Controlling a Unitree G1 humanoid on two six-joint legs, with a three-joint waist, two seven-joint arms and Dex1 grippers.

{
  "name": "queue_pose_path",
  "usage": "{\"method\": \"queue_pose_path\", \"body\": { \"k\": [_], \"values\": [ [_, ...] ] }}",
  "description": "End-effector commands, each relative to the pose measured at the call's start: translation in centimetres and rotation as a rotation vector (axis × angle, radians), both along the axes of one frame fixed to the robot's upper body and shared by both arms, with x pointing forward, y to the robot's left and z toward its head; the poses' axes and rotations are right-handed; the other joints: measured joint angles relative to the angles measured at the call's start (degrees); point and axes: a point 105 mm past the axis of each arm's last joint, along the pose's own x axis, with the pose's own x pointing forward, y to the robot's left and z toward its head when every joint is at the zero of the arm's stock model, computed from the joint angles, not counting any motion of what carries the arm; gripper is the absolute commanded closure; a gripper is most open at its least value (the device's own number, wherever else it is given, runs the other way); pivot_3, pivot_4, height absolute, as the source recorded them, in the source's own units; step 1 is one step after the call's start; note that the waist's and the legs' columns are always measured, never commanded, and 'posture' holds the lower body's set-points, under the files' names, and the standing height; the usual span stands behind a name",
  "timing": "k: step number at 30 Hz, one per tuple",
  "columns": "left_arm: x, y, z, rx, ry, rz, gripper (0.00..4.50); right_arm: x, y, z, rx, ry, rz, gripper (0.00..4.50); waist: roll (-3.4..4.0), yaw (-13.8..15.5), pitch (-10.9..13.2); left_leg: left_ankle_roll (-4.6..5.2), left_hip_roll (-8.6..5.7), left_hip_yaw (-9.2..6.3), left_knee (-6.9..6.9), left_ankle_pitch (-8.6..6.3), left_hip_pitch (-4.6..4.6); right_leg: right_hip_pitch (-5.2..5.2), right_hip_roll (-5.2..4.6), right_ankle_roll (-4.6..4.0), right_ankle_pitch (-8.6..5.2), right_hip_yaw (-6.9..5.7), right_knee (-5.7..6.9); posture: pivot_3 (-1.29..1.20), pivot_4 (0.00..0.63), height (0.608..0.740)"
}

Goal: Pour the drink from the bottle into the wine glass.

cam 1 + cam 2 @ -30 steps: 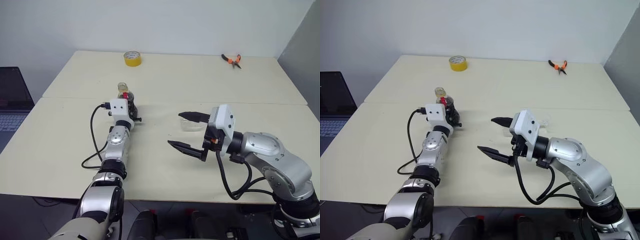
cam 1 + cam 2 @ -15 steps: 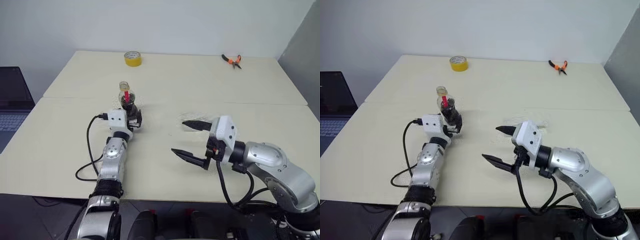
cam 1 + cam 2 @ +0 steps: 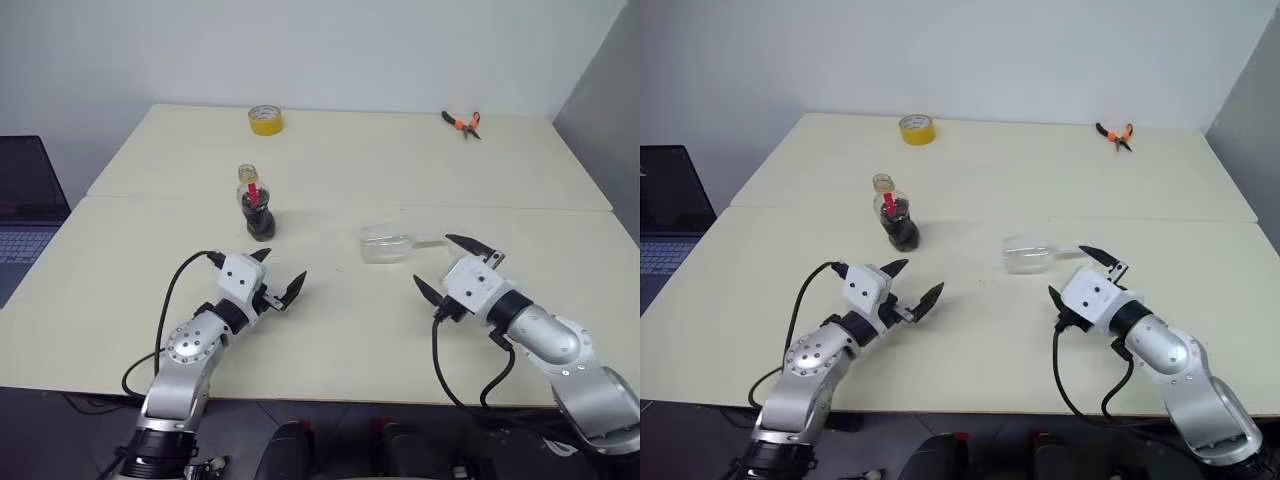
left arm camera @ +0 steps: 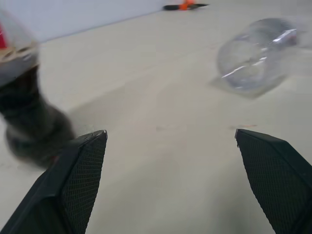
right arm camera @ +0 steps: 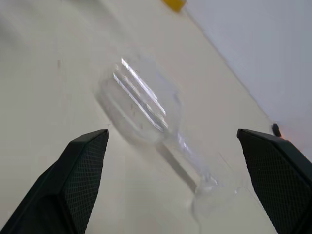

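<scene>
With both my grippers standing wide and holding nothing, the next move turns on the glass (image 3: 388,243), which lies on its side. My right gripper (image 3: 452,268) hovers near the table's (image 3: 330,340) front edge toward its right side, and the glass lies just beyond it, toward the table's middle. Its long axis runs roughly parallel with the front edge: bowl toward the middle, stem and foot (image 5: 212,192) toward the right edge. My left gripper (image 3: 277,274) is near the front edge on the left side, with the bottle (image 3: 256,203) upright beyond it, open and holding dark drink. The right arm is clearly nearer the glass, so I judge it should stand the glass up before any pouring
</scene>
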Motion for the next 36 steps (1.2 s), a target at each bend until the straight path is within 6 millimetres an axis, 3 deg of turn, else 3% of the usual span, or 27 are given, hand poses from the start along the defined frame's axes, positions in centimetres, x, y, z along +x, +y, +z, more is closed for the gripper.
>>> {"method": "queue_pose_path", "body": {
  "k": [1, 11, 22, 26, 36],
  "values": [
    [-0.3, -1.0, 1.7, 0.024, -0.029, -0.128, 0.05, 1.3, -0.1, 0.4, -0.14, -0.104, -0.019, 0.0, 0.0, 0.0, 0.0, 0.0, 0.0, 0.01, 0.0, 0.0, -0.01, 0.0, 0.0, 0.0, 0.0, 0.01, -0.02, 0.0, 0.15, 0.74],
    [-0.8, -3.1, 3.9, 0.083, 0.037, -0.439, 0.05, 5.8, -1.1, -0.4, -0.378, -0.221, -0.111, 0.0, -0.01, -0.1, 0.0, 0.0, -0.01, 0.11, 0.01, 0.0, -0.06, -0.06, -0.01, 0.0, 0.0, 0.08, -0.06, 0.0, 0.15, 0.74],
    [0.1, -4.1, 4.5, 0.059, 0.02, -0.452, 0.05, 9.1, -1.0, -1.8, -0.452, -0.262, -0.18, 0.0, -0.01, -0.4, 0.0, 0.0, 0.01, 0.16, 0.02, 0.0, -0.07, -0.13, 0.01, -0.01, 0.01, 0.13, 0.02, 0.0, 0.15, 0.74],
    [0.3, -4.1, 4.5, 0.054, 0.02, -0.44, 0.0, 9.4, -0.7, -2.7, -0.449, -0.246, -0.189, 0.88, -0.01, -0.5, 0.0, 0.0, 0.01, 0.16, 0.03, 0.0, -0.07, -0.11, 0.0, -0.01, 0.01, 0.14, 0.04, 0.0, 0.15, 0.74],
    [0.4, -3.4, 3.9, 0.042, 0.037, -0.416, 0.0, 9.6, -2.0, -2.6, -0.419, -0.245, -0.238, 4.34, -0.01, -0.9, 0.0, 0.01, 0.01, 0.15, 0.04, -0.01, -0.05, -0.13, 0.0, -0.01, 0.0, 0.13, 0.12, 0.0, 0.15, 0.74]
  ]
}}
